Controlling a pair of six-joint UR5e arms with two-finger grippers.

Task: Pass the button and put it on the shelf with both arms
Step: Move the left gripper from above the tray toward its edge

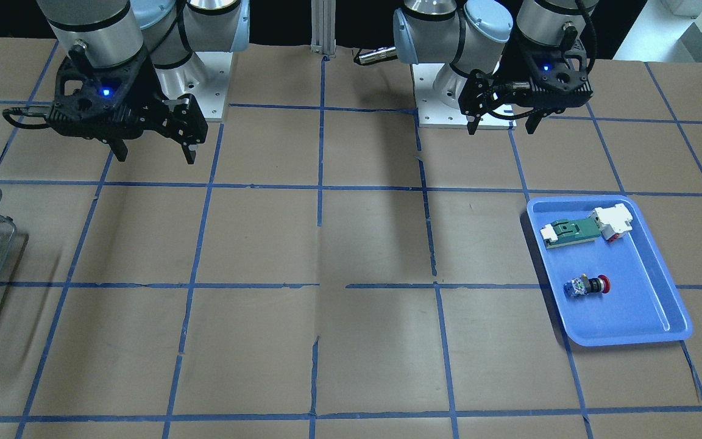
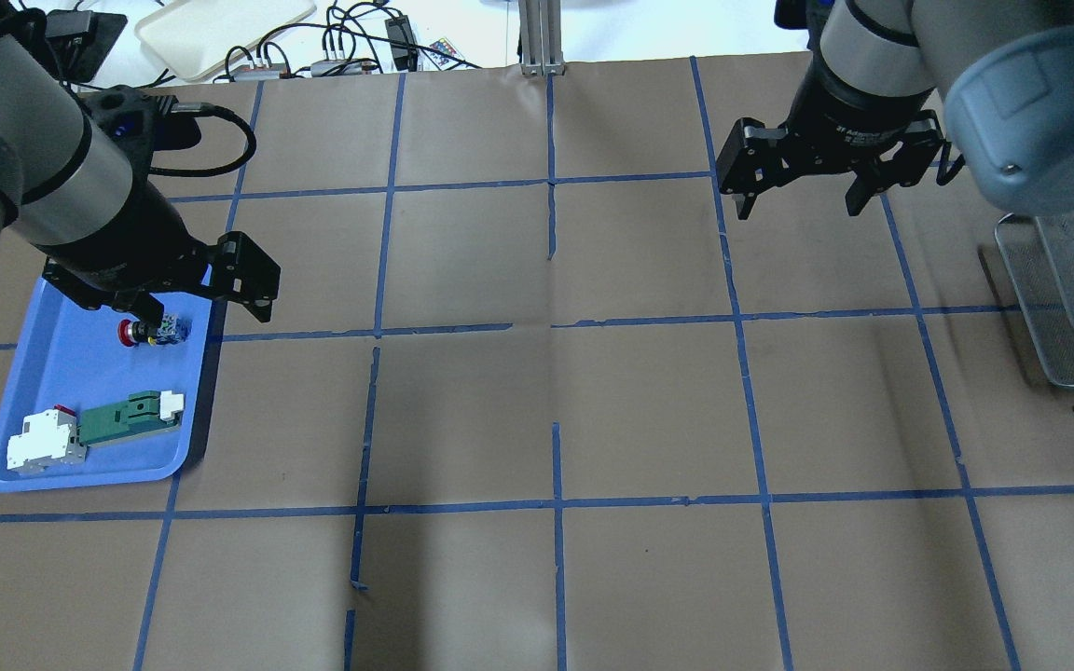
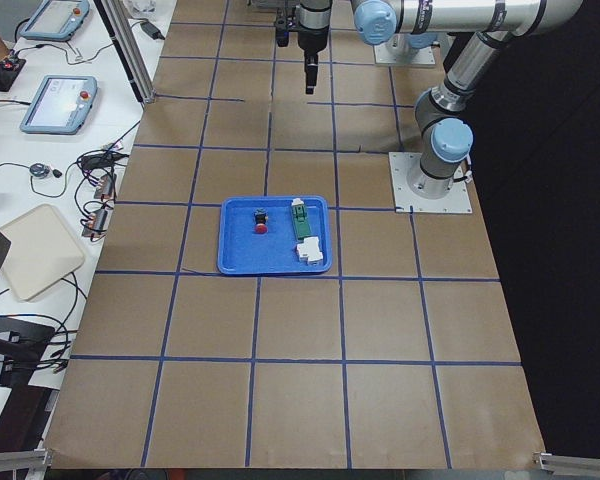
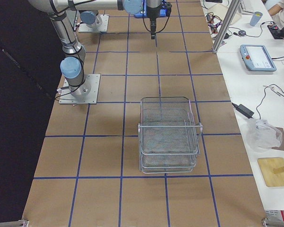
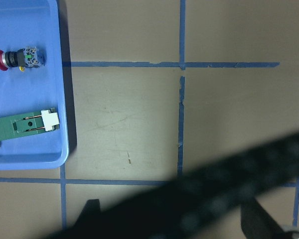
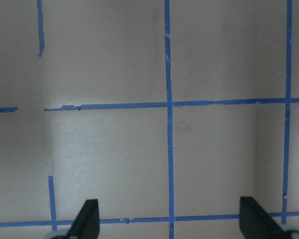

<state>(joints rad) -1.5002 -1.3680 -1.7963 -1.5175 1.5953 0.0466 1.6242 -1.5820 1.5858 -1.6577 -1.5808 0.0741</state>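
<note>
The button [image 1: 587, 285], red cap and black collar, lies on its side in the blue tray [image 1: 649, 305]. It also shows in the overhead view [image 2: 153, 331] and the left wrist view [image 5: 17, 58]. My left gripper [image 1: 502, 127] is open and empty. It hangs above the table beside the tray's inner edge [image 2: 201, 309], apart from the button. My right gripper [image 1: 156, 155] is open and empty above bare table [image 2: 798, 207]. The wire-mesh shelf [image 2: 1068, 298] stands at the table's far right, also seen in the exterior right view [image 4: 169, 137].
A green-and-white flat part [image 1: 570, 233] and a white block with a red end [image 1: 614, 222] lie in the same tray. The table is brown paper with a blue tape grid. A blurred black cable [image 5: 214, 189] crosses the left wrist view.
</note>
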